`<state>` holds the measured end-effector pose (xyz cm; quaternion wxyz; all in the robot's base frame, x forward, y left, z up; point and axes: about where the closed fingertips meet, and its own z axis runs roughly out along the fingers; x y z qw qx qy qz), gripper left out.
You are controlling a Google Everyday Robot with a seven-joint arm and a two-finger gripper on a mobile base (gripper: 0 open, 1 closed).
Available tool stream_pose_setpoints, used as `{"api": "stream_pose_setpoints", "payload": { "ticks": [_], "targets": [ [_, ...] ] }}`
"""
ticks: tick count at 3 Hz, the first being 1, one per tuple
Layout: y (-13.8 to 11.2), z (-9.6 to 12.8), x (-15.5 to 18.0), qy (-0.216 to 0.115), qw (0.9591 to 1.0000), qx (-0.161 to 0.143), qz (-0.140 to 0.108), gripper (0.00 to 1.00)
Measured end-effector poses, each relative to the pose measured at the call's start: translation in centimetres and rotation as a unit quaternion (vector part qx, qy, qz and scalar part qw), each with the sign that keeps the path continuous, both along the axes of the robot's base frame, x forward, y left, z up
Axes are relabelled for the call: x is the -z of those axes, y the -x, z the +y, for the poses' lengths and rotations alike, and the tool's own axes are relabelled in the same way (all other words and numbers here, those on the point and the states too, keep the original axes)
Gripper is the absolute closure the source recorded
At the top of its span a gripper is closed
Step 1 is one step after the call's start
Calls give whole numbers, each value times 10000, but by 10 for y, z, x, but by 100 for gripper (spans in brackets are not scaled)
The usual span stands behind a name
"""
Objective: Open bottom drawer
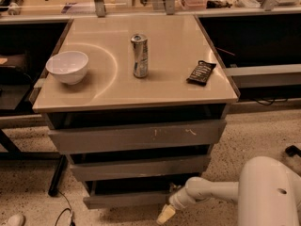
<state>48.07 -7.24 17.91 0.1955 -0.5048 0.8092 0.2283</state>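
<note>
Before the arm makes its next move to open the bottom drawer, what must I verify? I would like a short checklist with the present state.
1. Gripper at the bottom drawer: ok, low at its right end.
2. Gripper has hold of the drawer: cannot tell.
3. Drawer already open: partly, out a little.
4. Floor in front free: ok; a cable lies further left.
5. Can steady on the cabinet top: ok, upright.
</note>
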Motion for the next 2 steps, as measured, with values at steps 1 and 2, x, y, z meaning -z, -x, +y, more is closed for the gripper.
{"api": "stream_pose_setpoints", "payload": {
  "ticks": [1,2],
  "targets": [
    [0,0,0,0,10000,-2,8,0],
    [33,-3,-12,21,9995,-38,311,0]
  ]
}}
